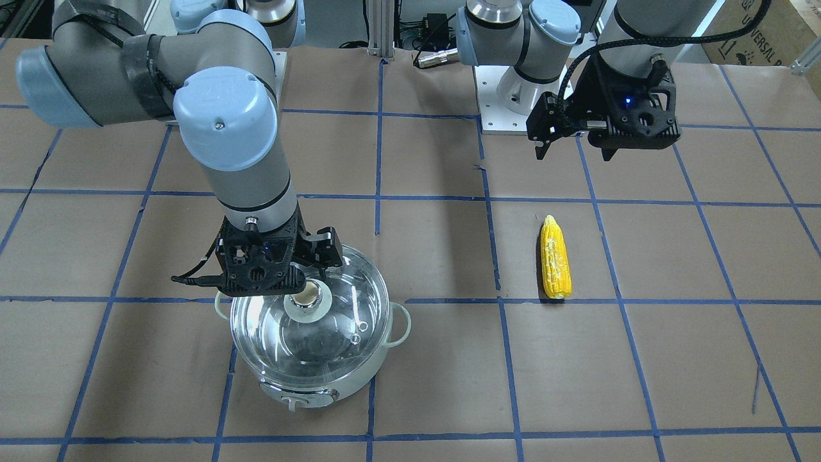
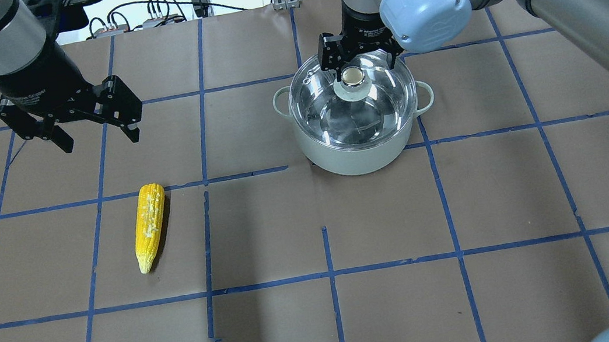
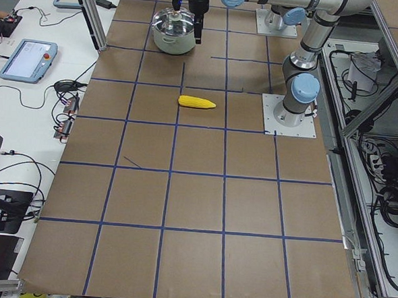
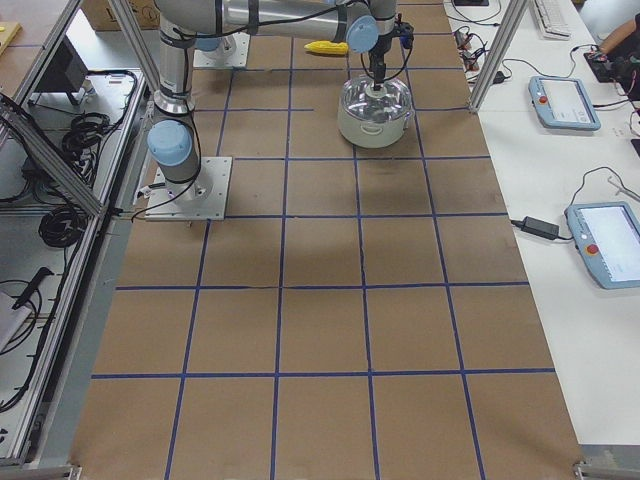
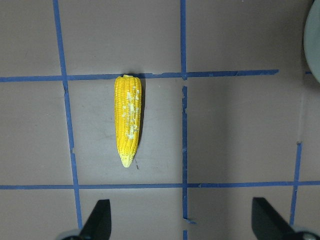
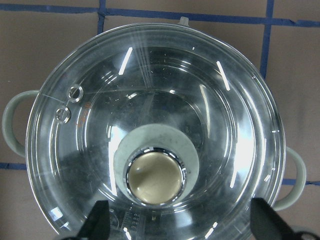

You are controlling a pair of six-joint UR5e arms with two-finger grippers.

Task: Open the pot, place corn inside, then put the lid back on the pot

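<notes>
The pale mint pot (image 2: 358, 155) stands on the table with its clear glass lid (image 2: 333, 117) on; the lid's tan-topped knob (image 2: 352, 75) is at the centre. My right gripper (image 2: 360, 63) is open just above the lid. In the right wrist view the knob (image 6: 155, 180) lies between the fingertips (image 6: 100, 220) without touching them. The yellow corn (image 2: 149, 224) lies flat on the table, well to the left of the pot. My left gripper (image 2: 98, 133) is open and empty, above the table behind the corn (image 5: 128, 120).
The table is covered in brown paper with a blue tape grid (image 2: 330, 273). The arms' white base plates (image 1: 507, 109) sit at the robot's edge. Tablets and cables (image 3: 29, 57) lie on a side bench beyond the table's edge.
</notes>
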